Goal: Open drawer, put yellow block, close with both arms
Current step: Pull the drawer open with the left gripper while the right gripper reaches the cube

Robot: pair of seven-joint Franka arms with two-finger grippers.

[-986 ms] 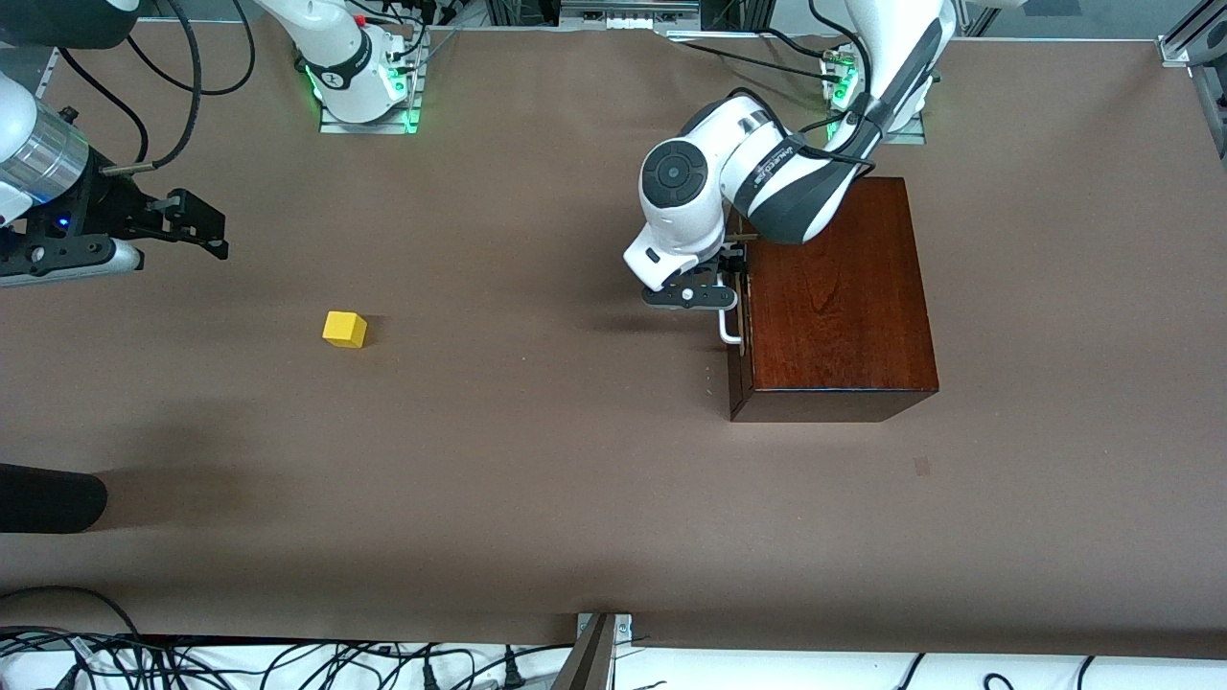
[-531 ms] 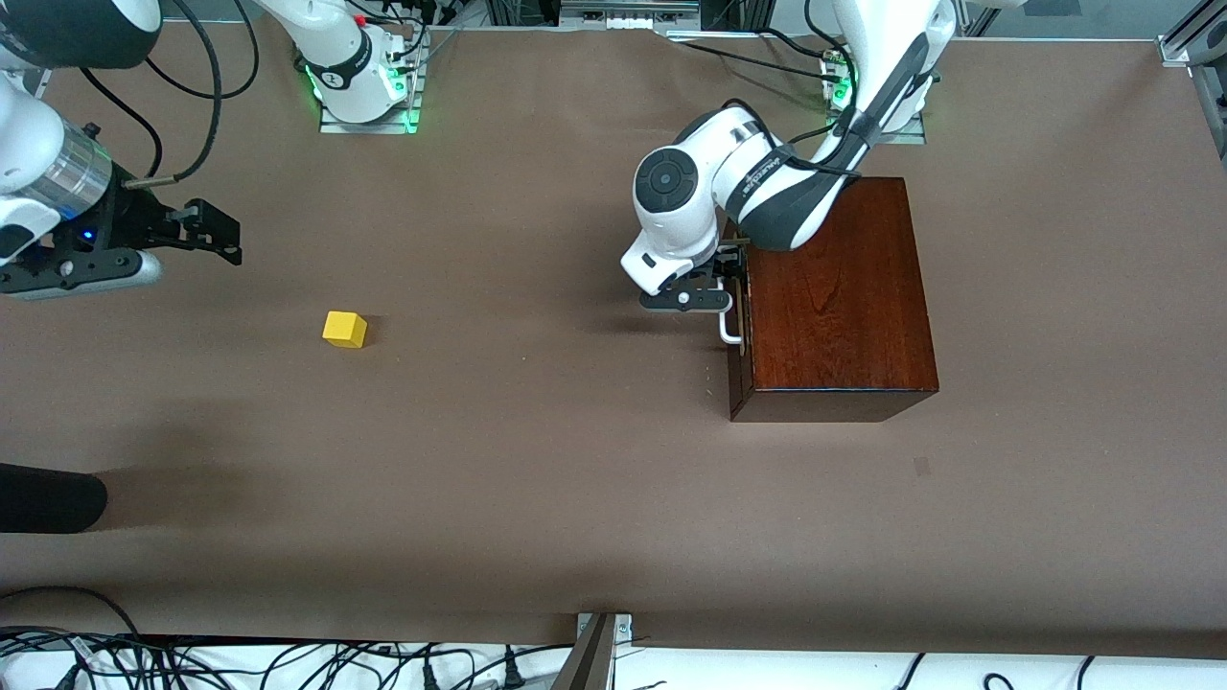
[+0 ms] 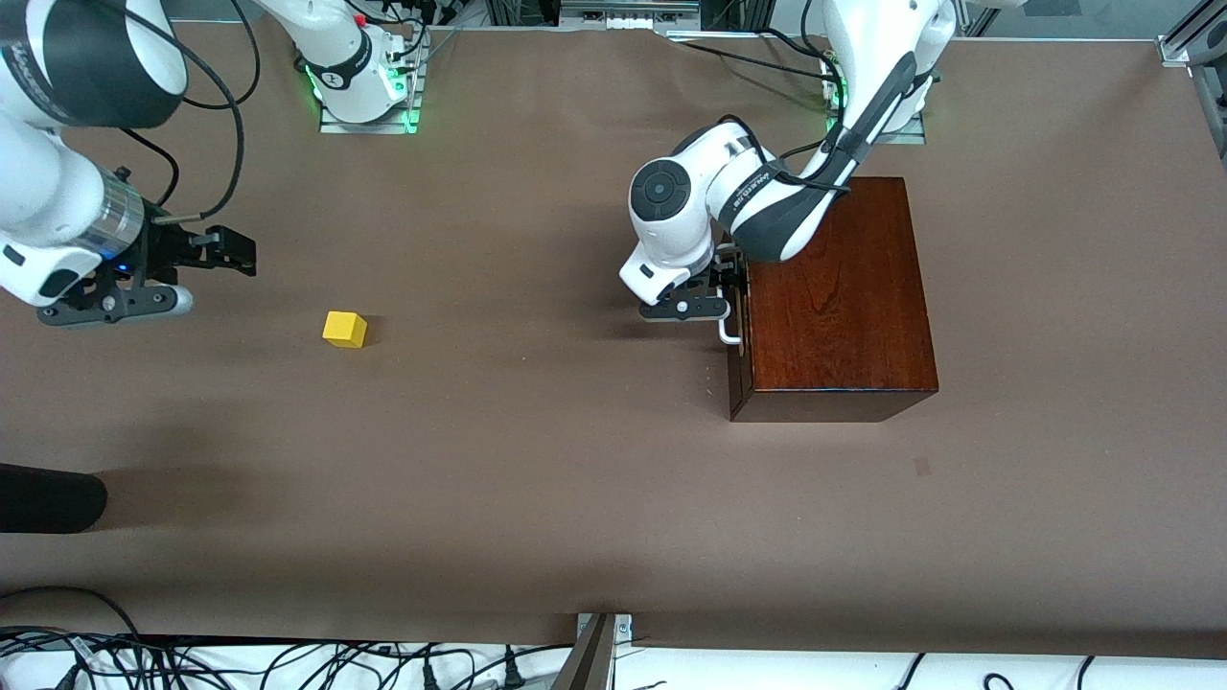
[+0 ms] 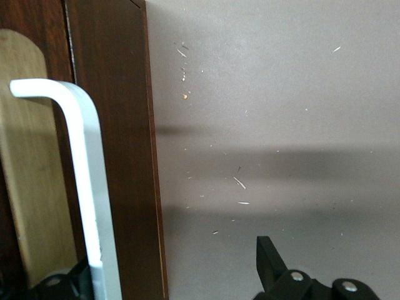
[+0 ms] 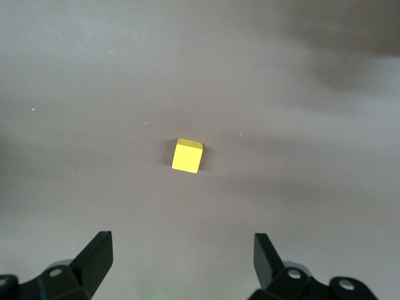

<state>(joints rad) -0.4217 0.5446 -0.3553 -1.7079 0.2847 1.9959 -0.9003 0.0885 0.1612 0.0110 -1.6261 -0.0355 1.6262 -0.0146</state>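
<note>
While the drawer (image 3: pixel 736 331) handle (image 4: pixel 84 187) is straddled by the left gripper (image 3: pixel 721 287), spread wide, the yellow block (image 5: pixel 187 155) is seen just ahead of the wide-spread right gripper (image 5: pixel 181 259).

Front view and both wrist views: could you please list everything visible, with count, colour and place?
table: one, brown covering, under everything.
yellow block: one, bright yellow, on the table toward the right arm's end.
wooden box: one, dark glossy reddish-brown, toward the left arm's end.
drawer: one, dark reddish-brown front, looks closed in the box.
handle: one, white bar, on the drawer front.
dark object: one, black, at the table's edge nearer the camera than the block; cannot identify.
cables: several, black, below the table's near edge.
left gripper: one, black, fingers open around the handle.
right gripper: one, black, fingers open, over the table beside the block.
</note>
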